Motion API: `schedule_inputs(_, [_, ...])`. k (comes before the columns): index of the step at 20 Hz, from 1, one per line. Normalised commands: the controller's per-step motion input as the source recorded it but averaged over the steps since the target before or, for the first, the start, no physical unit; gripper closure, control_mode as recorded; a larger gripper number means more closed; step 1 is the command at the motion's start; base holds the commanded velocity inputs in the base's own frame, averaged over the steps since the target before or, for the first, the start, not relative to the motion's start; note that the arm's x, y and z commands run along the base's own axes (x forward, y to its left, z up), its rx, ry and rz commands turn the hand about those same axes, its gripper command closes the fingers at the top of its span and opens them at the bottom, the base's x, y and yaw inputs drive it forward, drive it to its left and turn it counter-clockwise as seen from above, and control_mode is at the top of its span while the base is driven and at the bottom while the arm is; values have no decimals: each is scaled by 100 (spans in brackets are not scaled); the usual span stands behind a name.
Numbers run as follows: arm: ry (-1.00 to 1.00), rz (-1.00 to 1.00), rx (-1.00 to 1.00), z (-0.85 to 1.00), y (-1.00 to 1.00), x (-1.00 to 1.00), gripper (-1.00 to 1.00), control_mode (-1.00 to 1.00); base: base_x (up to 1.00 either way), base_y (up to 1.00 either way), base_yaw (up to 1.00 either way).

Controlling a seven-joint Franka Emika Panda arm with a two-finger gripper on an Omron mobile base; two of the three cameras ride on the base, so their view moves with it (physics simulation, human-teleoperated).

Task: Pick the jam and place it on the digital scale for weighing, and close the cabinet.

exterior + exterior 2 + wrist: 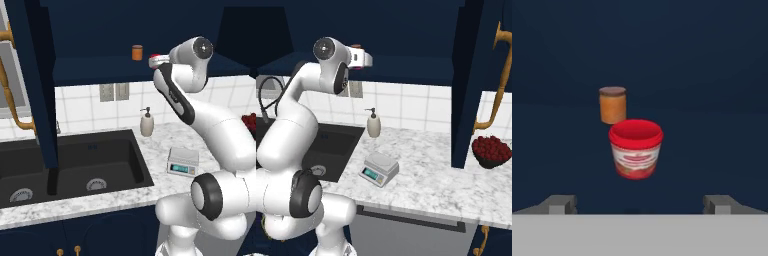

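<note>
Jam (635, 148) standing upright on the dark cabinet (712, 75) shelf, dead ahead at 12 o'clock of the gripper (640, 204) — apart, untouched. Jaws spread wide, holding nothing. Orange-brown jar (613, 104) just behind at 11 o'clock of the jam.

Jam jar ahead of the spread gripper, inside the dark cabinet

The jam (635, 148) stands upright on the navy cabinet (712, 75) shelf, red lid up, centred between the two finger tips (561, 204) of the gripper (640, 205), whose jaws stand wide apart and clear of it. Just behind it, slightly left, stands an orange-brown jar (613, 104).
</note>
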Motion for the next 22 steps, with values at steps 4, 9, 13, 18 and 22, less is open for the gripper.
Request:
schedule_inputs(4, [0,0,0,0,0,38,-100,-100,0,0,0])
schedule_inputs(9, [0,0,0,0,0,42,-100,-100,0,0,0])
schedule_inputs(13, [0,0,0,-6,5,34,-100,-100,0,0,0])
schedule_inputs(18, [0,0,5,-17,2,30,-100,-100,0,0,0])
schedule_inputs(22, [0,0,4,-16,0,36,-100,-100,0,0,0])
